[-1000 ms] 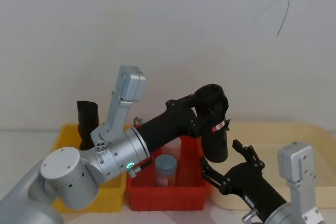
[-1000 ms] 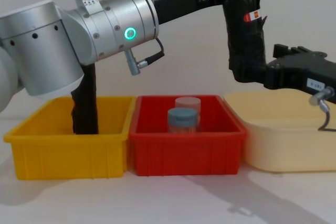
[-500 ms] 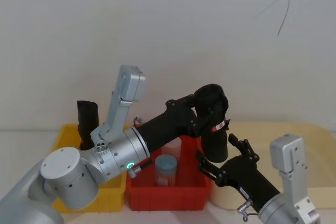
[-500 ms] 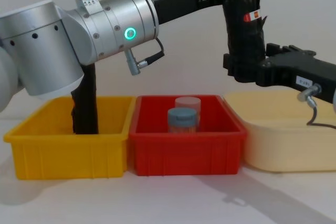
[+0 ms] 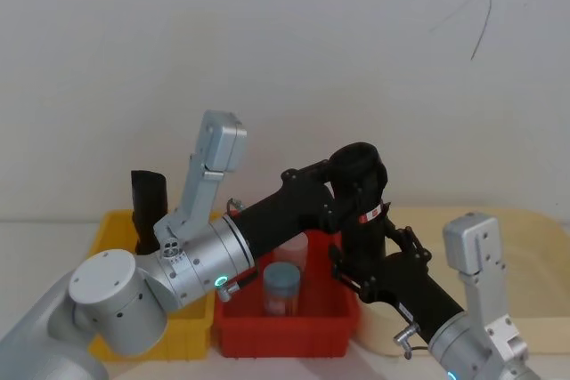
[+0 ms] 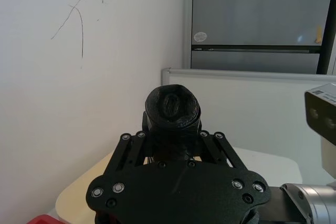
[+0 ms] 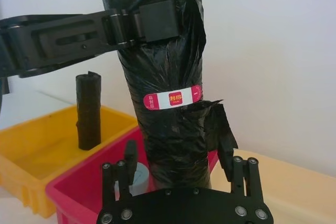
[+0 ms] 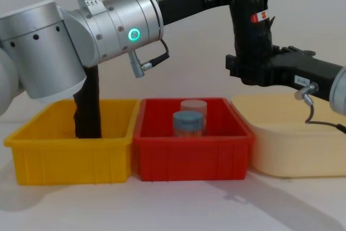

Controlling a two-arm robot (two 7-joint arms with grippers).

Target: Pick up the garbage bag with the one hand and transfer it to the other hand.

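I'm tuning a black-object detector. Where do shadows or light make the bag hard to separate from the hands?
Chest view: the garbage bag and the right hand merge, black on black; soft shadows lie on the table. Right wrist view: the bag's glossy folds catch highlights, and its label stands out clearly.

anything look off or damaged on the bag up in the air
Only one thing: a loose flap of plastic juts from the garbage bag just under its label. The bag hangs roughly upright in the left gripper, right gripper open around its lower end.
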